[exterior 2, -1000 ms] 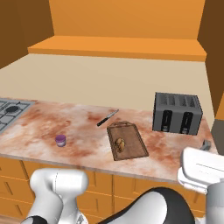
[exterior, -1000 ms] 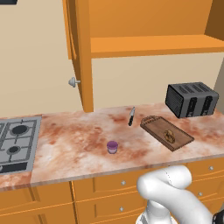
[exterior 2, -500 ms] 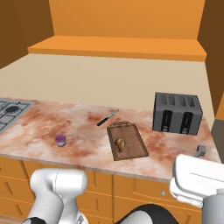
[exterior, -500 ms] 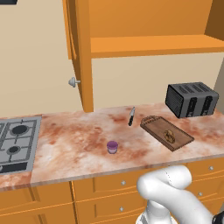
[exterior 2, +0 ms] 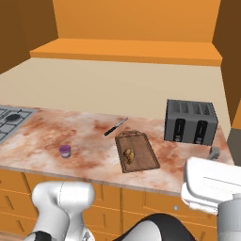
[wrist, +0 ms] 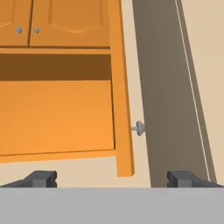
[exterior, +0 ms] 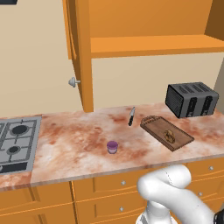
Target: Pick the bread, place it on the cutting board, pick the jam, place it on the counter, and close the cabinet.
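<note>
Spread wide, the jaws of the gripper [wrist: 112, 178] hold nothing, the two dark fingertips [wrist: 41, 178] standing far apart at the bottom of the hand view. Between and beyond them is the cabinet [wrist: 57, 113], its interior shelf bare orange wood, and the open door seen edge-on with the round silver knob [wrist: 139, 128] sticking out to the side. Past the door edge runs a grey-brown wall strip.

Down below, the counter [exterior: 78, 140] stretches across both base views, marbled reddish-brown and cream, with orange drawers [exterior: 105, 188] beneath it. At its left end sits the grey gas hob [exterior: 15, 142]. The jam [exterior: 112, 147] stands upright out on the stone near the front edge, well apart from everything else. To its right lies the cutting board [exterior: 166, 132], set at an angle, and the bread [exterior: 169, 136] rests on top of it, toward the middle. A knife [exterior: 131, 116] with a dark handle lies just beside the board's handle end, not clearly touching it. The black toaster [exterior: 191, 99] stands at the back of the counter, near the board's far corner but apart from it.

In the left base view the cabinet door [exterior: 81, 52] hangs open above the counter, swung out edge-on, knob [exterior: 73, 82] facing left over the stretch of stone next to the hob. A beige wall backs the worktop.
</note>
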